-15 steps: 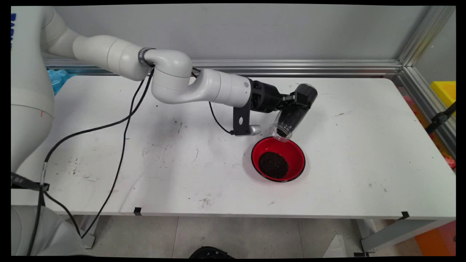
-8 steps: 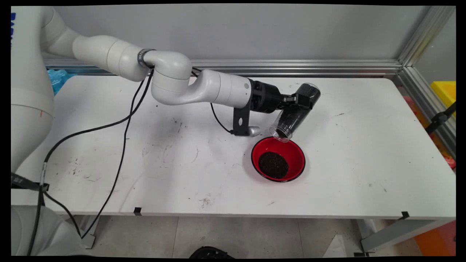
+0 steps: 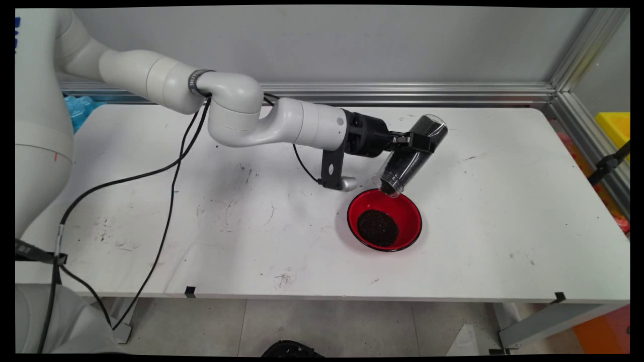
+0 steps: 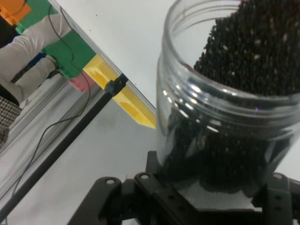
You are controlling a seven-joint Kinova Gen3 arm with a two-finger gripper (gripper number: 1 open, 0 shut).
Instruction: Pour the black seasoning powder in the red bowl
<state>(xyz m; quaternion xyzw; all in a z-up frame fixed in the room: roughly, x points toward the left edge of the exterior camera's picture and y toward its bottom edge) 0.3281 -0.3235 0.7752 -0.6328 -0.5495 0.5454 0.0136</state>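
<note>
the white arm reaches in from the upper left and extends level above the white table point(image 3: 478, 251). its black gripper point(image 3: 416, 142) is closed around a clear jar point(image 3: 411, 157) of dark granules, gripping the jar near its closed end. the jar is tilted, closed end up and to the right, open mouth down and to the left. the mouth hangs just above the far rim of a red bowl point(image 3: 408, 217); whether jar and rim touch cannot be told. the bowl stands on the table right of centre and holds a round heap of dark granules point(image 3: 377, 227) on its floor.

in the hand view the jar point(image 4: 225, 117) fills the right side of the frame, its threaded mouth toward the camera, with granules banked against one wall. the black linkage of the gripper point(image 4: 197, 197) lies beneath it.

the table top is scuffed, with grey smears and dark specks scattered mostly over its left half. black cables point(image 3: 166, 201) hang from the arm and trail over the table's near left edge. an aluminium rail point(image 3: 402, 93) runs along the table's far edge below a plain grey wall point(image 3: 327, 45), meeting a second rail at the right corner. a yellow bin point(image 3: 615, 125) shows beyond the right rail, something blue point(image 3: 80, 108) behind the arm at left, and tiled floor point(image 3: 327, 327) below the near edge.
</note>
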